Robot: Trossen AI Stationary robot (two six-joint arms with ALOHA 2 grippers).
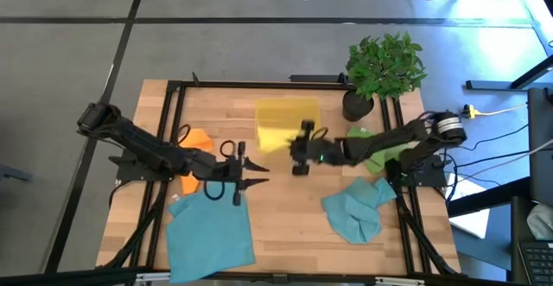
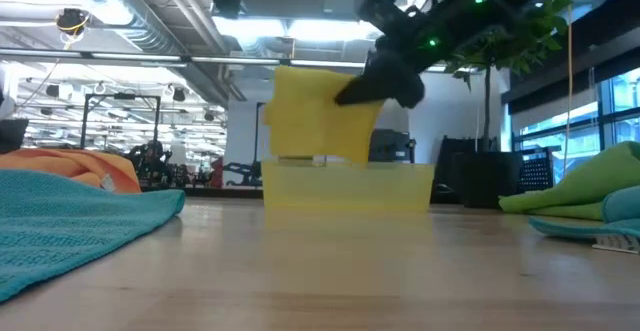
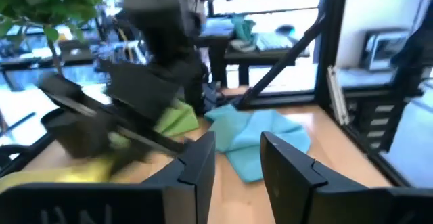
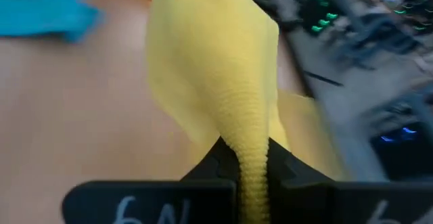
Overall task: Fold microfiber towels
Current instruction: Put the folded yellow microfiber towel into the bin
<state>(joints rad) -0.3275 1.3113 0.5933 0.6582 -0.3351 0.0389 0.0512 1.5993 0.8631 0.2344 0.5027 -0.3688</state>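
One yellow towel (image 4: 216,82) pinched in right gripper (image 4: 245,176) above yellow bin (image 2: 347,188), far centre: lift clear, then spread flat; left gripper (image 3: 238,158) half open, empty.

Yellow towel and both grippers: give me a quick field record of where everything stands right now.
yellow towel: pinched in the right gripper, hanging off the table above the yellow bin
right gripper: shut on the yellow towel, mid-table beside the bin
left gripper: partly open, holding nothing, over the flat teal towel
yellow bin: at the table's back centre
flat teal towel: spread out, front left
orange towel: left, partly under the left arm
crumpled teal towel: front right
green towel: right, beneath the right arm
plant: back right corner
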